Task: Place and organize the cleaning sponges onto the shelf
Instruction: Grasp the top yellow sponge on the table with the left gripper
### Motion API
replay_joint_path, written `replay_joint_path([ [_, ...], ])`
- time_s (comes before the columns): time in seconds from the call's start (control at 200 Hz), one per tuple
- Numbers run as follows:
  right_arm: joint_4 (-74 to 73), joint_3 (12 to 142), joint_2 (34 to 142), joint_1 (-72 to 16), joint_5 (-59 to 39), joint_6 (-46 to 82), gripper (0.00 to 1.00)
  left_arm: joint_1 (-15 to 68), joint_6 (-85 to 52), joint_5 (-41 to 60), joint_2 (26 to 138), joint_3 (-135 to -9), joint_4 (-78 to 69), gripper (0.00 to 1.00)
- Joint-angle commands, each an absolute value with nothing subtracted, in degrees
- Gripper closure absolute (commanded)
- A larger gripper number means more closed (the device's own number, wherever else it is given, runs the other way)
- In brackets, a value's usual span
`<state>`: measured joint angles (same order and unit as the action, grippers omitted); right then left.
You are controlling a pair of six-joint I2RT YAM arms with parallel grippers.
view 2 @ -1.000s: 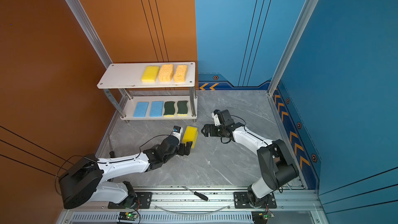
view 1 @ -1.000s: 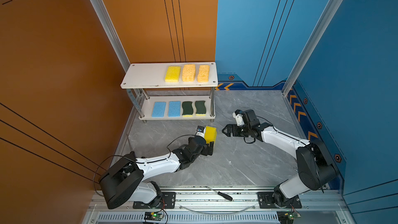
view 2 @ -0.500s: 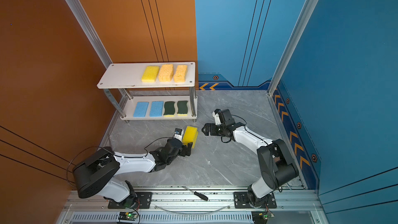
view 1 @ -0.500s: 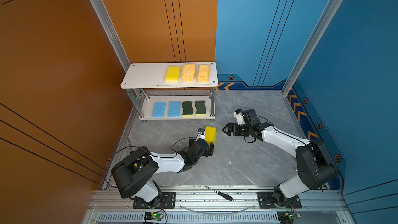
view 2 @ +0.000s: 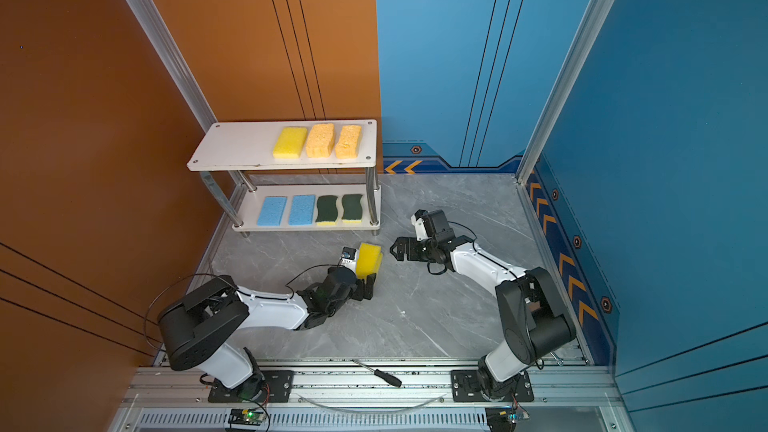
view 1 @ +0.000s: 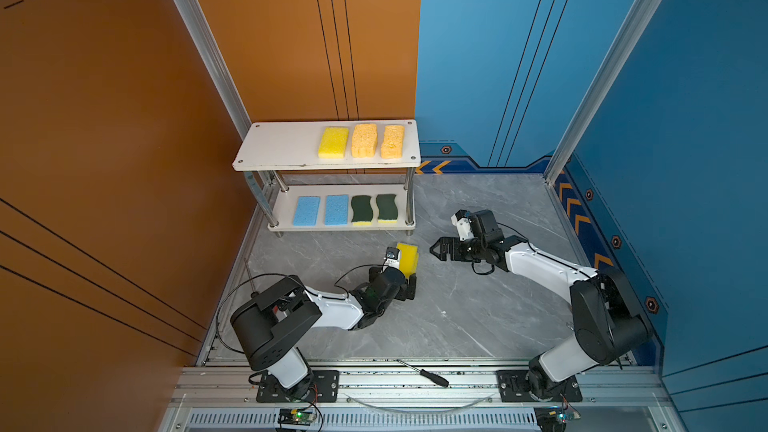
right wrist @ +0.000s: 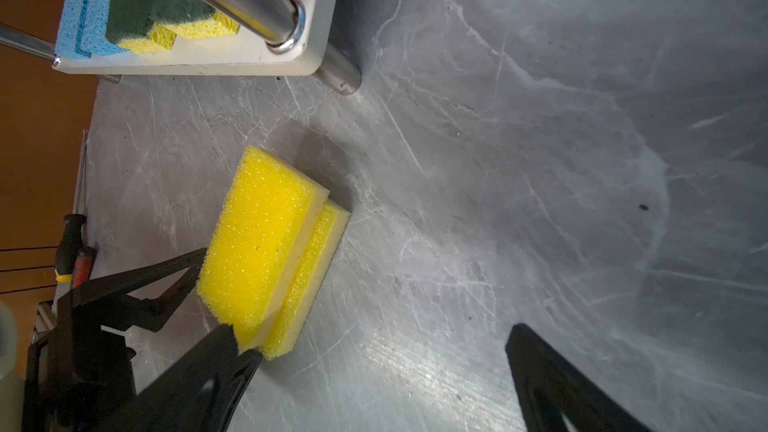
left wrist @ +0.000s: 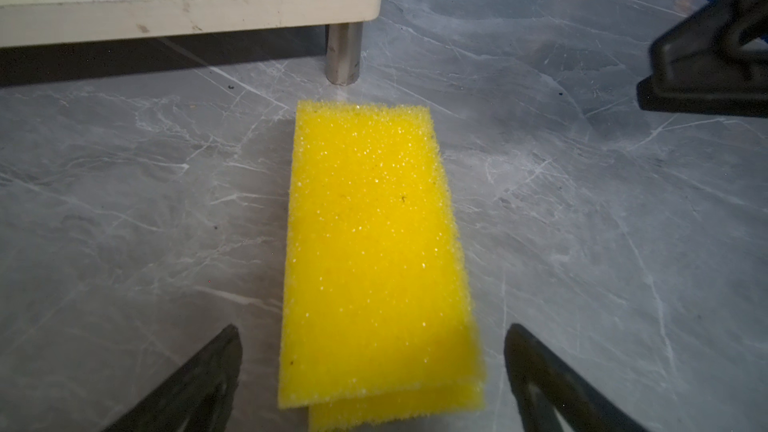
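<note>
The left gripper (left wrist: 372, 330) has lined up, jaws spread astride the stacked sponges (left wrist: 370, 222), right gripper (view 1: 433, 250) also spread: grasp seems next.

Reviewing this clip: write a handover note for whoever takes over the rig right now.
Left end effector: open, astride the two stacked yellow sponges on the table, not gripping.
Right end effector: open, empty, beside them.
Shelf: top board has one yellow sponge and two orange sponges; bottom board two blue sponges, two green scrub sponges.
Done: seven shelved.
Left: shelve the stacked pair, likely beside the yellow sponge up top.
</note>
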<state>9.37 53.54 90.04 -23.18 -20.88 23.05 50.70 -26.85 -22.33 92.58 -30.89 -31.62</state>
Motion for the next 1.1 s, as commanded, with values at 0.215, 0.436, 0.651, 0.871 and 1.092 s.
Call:
replay_joint_path([
  [0.215,8.26,52.83,91.01,-22.58,-21.88,24.08,0.0,50.17,-26.81,-22.59,95.05,-32.69,-33.56,0.06],
  [0.436,8.17,52.75,91.15,-22.5,-21.97,24.25,0.0,49.58,-27.42,-22.15,96.23,-32.57,-35.04,0.08],
  [0.651,8.09,52.67,91.12,-22.5,-21.97,24.35,0.0,49.09,-27.6,-22.06,97.29,-32.51,-36.01,0.12],
  [0.871,8.09,52.68,91.03,-22.5,-21.98,24.43,0.0,48.49,-27.6,-21.61,98.24,-32.44,-36.81,0.21],
  [1.092,8.09,52.76,90.94,-22.5,-21.97,24.61,0.0,48.36,-27.51,-21.07,97.96,-32.1,-36.91,0.29],
])
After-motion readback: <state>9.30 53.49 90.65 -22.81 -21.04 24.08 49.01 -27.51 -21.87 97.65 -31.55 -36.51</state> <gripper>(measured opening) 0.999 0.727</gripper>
